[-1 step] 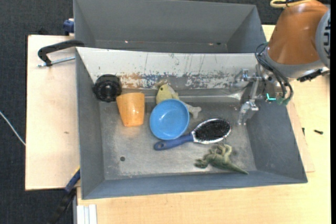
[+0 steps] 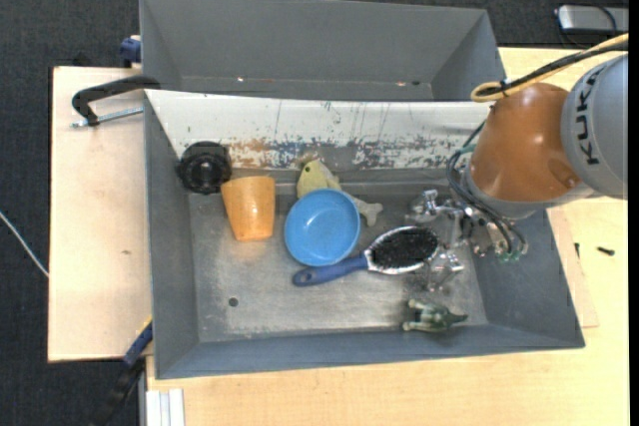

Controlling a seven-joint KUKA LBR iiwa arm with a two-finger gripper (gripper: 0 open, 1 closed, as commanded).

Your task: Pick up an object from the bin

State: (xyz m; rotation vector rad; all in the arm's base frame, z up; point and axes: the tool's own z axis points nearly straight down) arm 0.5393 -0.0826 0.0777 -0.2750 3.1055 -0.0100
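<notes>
My gripper (image 2: 439, 236) is down in the right part of the bin, its metal fingers open, one toward the back and one toward the front. The right end of a black oval thing with a silvery rim (image 2: 397, 250) lies just left of the gap between them and partly in it. A small dark green toy (image 2: 431, 318) rests on the bin floor a little in front of the gripper. Left of the black oval sits a blue round bowl (image 2: 321, 226), and the oval's blue handle runs along the floor in front of it.
Further left stands an orange cup (image 2: 249, 207). A black round knob-like thing (image 2: 204, 168) is in the back left corner. A pale yellow thing (image 2: 318, 180) lies behind the bowl. The arm with its orange cover comes in over the right wall.
</notes>
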